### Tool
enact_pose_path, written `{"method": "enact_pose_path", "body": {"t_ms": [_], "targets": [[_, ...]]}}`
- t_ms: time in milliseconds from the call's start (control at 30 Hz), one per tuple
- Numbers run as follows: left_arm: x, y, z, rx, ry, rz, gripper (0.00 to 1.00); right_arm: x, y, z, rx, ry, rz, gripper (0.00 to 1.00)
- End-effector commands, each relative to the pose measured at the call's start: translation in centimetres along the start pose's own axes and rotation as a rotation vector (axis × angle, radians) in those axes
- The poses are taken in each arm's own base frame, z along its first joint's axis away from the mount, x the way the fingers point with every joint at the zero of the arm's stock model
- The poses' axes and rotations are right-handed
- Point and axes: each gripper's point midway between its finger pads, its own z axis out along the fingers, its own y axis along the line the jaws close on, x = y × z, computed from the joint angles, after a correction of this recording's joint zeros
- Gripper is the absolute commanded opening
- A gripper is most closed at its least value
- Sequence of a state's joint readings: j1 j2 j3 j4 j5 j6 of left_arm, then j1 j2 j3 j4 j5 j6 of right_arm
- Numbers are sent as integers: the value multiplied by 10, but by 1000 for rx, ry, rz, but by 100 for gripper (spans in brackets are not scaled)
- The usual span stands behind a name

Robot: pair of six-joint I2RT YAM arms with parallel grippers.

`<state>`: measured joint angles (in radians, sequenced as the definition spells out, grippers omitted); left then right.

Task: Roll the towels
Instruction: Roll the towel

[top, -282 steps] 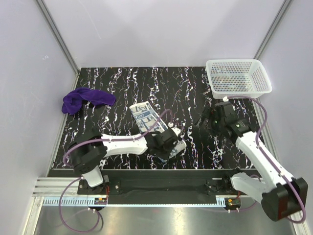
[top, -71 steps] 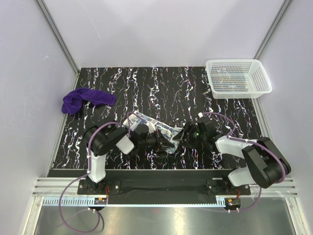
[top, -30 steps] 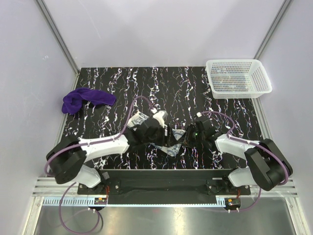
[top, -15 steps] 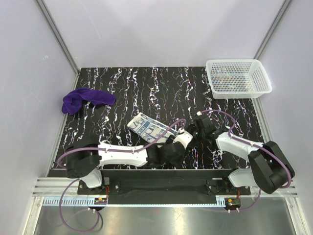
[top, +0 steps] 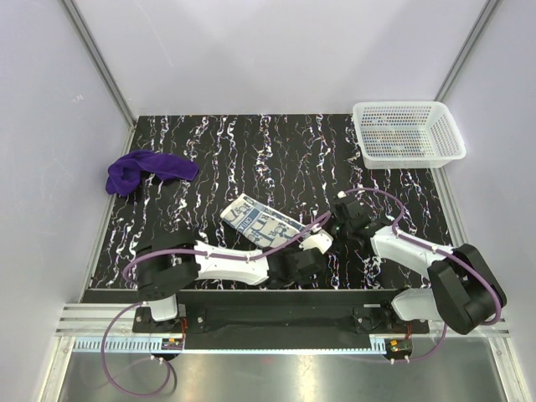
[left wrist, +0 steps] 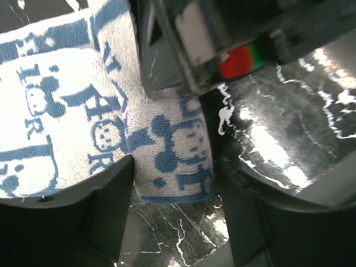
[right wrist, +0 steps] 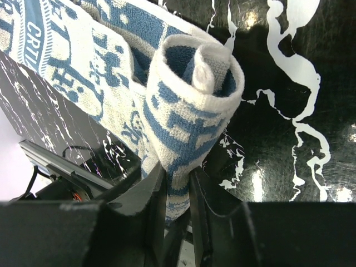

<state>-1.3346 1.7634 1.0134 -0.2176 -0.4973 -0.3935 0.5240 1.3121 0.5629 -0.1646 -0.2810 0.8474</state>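
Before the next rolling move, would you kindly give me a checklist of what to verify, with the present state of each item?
1. The right gripper pinches the patterned towel at its rolled end: ok.
2. Roll wound tight: not ok, loose with open gaps at its end.
3. The left gripper grips the towel's edge: not ok, jaws open astride it.
4. Unrolled part flat on the table: ok.
5. The purple towel rolled: not ok, bunched at far left.
6. The mesh basket clear of both arms: ok.
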Motion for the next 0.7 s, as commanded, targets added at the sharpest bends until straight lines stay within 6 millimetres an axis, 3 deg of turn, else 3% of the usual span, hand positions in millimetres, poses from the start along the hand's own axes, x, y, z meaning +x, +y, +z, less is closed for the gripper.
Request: {"method": "enact_pose_path", "body": {"t_ms": [0,67,167,367,433,467,567,633,667], "targets": [[-16,-2,2,-30,-39,-3,54,-7,25,-9,-67,-15,-38,27],[-13,-1,7,-46,-26,4,41,-6,25,-9,-68,-8,-37,27],[-12,-2,9,-46,-22,7,30,-4,24,-11,-63,-3,-36,27],[-16,-10,7,16,-31,10,20,-1,18,-14,-38,0,-34,33],[-18,-14,7,46,-39,18,20,0,13,-17,-8,1,-31,44],[-18,-18,5,81,-38,18,20,-6,14,-20,2,-23,-38,61],[-21,-19,3,127,-42,-3,20,-14,3,-29,85,-77,-33,85],[-22,-18,2,148,-44,-24,20,-20,1,-38,124,-103,-33,88],[-23,-14,0,207,-50,-69,20,-34,-1,-52,171,-176,-18,93]]}}
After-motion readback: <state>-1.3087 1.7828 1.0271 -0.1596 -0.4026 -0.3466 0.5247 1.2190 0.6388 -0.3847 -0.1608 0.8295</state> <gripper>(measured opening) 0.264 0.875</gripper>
